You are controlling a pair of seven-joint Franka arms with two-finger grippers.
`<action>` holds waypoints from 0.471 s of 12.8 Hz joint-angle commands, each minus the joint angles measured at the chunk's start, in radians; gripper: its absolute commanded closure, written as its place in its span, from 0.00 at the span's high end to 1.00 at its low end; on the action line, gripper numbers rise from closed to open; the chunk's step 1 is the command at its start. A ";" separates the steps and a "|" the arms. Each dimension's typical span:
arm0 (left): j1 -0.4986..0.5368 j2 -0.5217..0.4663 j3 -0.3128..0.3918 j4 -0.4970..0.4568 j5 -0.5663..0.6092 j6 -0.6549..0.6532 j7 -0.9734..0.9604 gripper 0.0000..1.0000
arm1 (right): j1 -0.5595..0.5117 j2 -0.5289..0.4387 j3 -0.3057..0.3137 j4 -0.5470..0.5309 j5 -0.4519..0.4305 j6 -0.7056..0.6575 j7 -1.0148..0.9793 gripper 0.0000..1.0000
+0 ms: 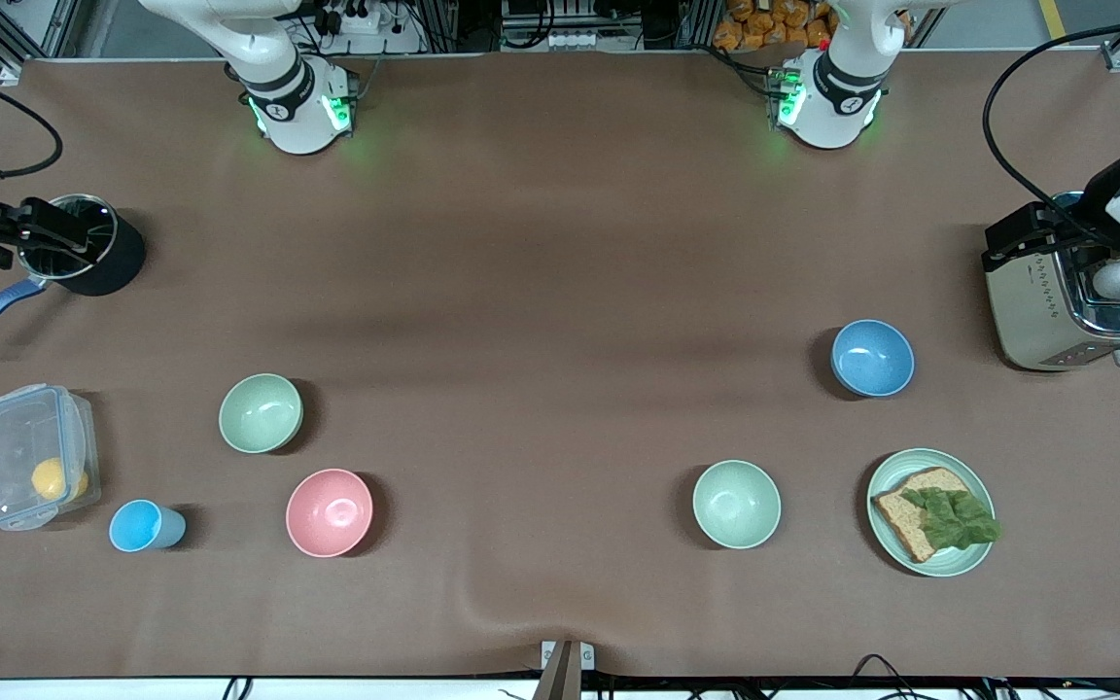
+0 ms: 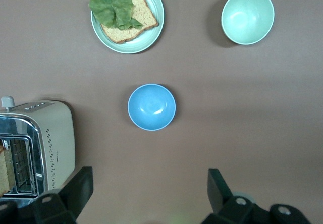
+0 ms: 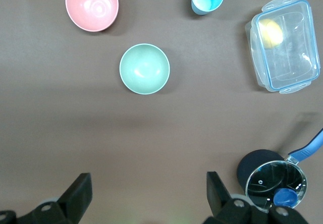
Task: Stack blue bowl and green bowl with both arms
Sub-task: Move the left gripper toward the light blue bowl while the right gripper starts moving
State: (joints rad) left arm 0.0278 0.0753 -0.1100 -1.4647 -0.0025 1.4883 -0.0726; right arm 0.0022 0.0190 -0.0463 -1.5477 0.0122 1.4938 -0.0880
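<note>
The blue bowl (image 1: 872, 358) stands upright toward the left arm's end of the table, beside the toaster; it also shows in the left wrist view (image 2: 151, 107). The green bowl (image 1: 261, 413), sage-toned, stands toward the right arm's end; it also shows in the right wrist view (image 3: 145, 68). My left gripper (image 1: 1032, 233) (image 2: 150, 181) hangs high over the toaster's edge, open and empty. My right gripper (image 1: 45, 231) (image 3: 147, 183) hangs high over the black pot, open and empty.
A paler mint bowl (image 1: 737, 504) and a plate (image 1: 886, 481) with bread and lettuce lie nearer the front camera than the blue bowl. A pink bowl (image 1: 329, 512), light-blue cup (image 1: 144, 526), lidded plastic box (image 1: 30, 455), black pot (image 1: 93, 255) and toaster (image 1: 1056, 301) stand around.
</note>
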 commanded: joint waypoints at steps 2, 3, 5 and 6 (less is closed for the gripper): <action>-0.002 0.014 0.001 0.032 0.031 -0.034 -0.007 1.00 | -0.019 -0.017 0.032 0.000 0.009 0.002 0.066 1.00; -0.002 0.018 0.001 0.032 0.044 -0.033 -0.001 1.00 | -0.021 -0.017 0.032 0.000 0.009 0.002 0.066 1.00; 0.010 0.046 0.001 0.020 0.048 -0.033 0.007 1.00 | -0.021 -0.017 0.034 0.000 0.009 -0.006 0.066 1.00; 0.032 0.064 0.001 -0.003 0.048 -0.022 0.010 1.00 | -0.021 -0.017 0.032 0.000 0.009 -0.006 0.066 1.00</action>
State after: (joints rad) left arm 0.0332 0.0965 -0.1077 -1.4679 0.0272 1.4743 -0.0726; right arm 0.0023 0.0154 -0.0319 -1.5462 0.0128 1.4945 -0.0402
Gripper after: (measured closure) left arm 0.000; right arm 0.000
